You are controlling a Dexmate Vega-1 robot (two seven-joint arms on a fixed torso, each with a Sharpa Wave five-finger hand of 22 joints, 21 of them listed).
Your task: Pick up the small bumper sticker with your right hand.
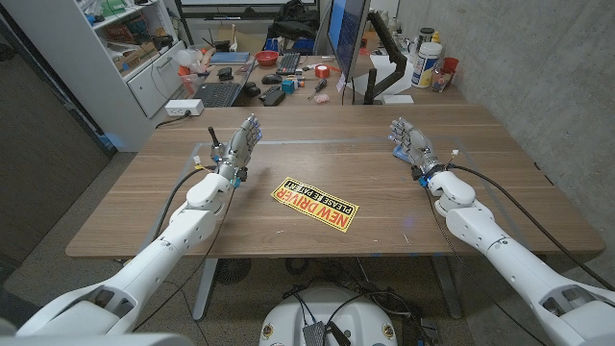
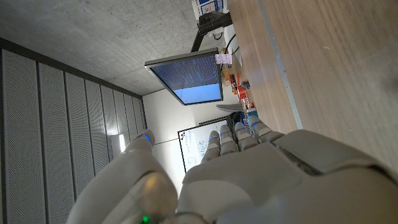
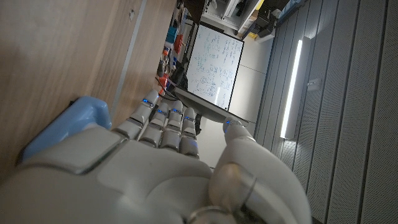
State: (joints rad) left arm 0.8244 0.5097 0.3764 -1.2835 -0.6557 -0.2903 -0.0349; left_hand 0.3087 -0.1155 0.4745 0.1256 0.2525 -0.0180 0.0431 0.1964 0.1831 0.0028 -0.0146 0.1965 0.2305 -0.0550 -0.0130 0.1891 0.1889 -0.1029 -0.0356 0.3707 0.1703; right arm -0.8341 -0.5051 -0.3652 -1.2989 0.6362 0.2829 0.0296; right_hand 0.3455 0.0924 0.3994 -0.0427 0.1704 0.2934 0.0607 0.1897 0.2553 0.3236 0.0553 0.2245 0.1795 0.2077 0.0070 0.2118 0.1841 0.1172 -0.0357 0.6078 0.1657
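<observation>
A yellow bumper sticker [image 1: 314, 204] with red and black lettering lies flat near the middle of the wooden table [image 1: 500, 183], turned slantwise. My right hand [image 1: 411, 144] is held edge-down above the table to the right of the sticker and farther back, fingers straight and apart, holding nothing. My left hand [image 1: 238, 146] is held the same way to the left of the sticker, also empty. Both hands are well clear of the sticker. The right wrist view looks along my right hand [image 3: 168, 155] beside the tabletop; the left wrist view looks along my left hand [image 2: 249, 168].
Behind the table stands a cluttered desk [image 1: 288, 72] with a monitor [image 1: 348, 34], keyboards and tools. A white shelf unit [image 1: 144, 58] is at the back left. Cables run along both forearms. A whiteboard [image 3: 216, 65] hangs on the far wall.
</observation>
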